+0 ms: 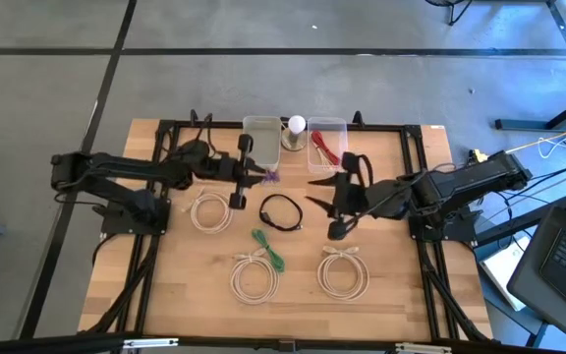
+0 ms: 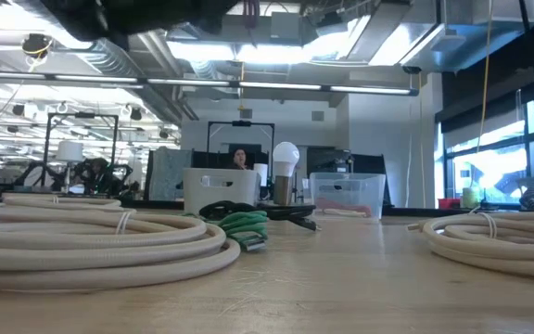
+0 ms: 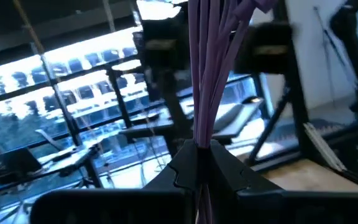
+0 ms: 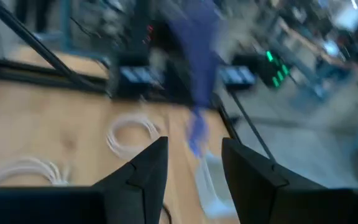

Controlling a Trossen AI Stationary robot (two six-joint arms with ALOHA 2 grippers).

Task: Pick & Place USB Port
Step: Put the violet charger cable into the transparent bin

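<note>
— What sits closest?

— A purple cable (image 3: 207, 74), thin glossy strands bunched between the left gripper (image 3: 199, 163)'s fingers, clamped tight, just beside the clear bin (image 1: 260, 138).

— The arm?

— Stretched level over the table.

— The right gripper (image 4: 193, 163)?

— Fingers apart, empty, hovering near the black cable (image 1: 281, 212) on the wooden table (image 1: 391, 295).

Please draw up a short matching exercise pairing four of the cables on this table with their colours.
Things:
1. Cable held in the left gripper
2. Coil at the table's middle
3. Cable in the right-hand clear bin
4. Small bundle below the middle coil

Colours:
A. green
B. red
C. purple
D. black

Pairs: 1-C, 2-D, 3-B, 4-A
</note>
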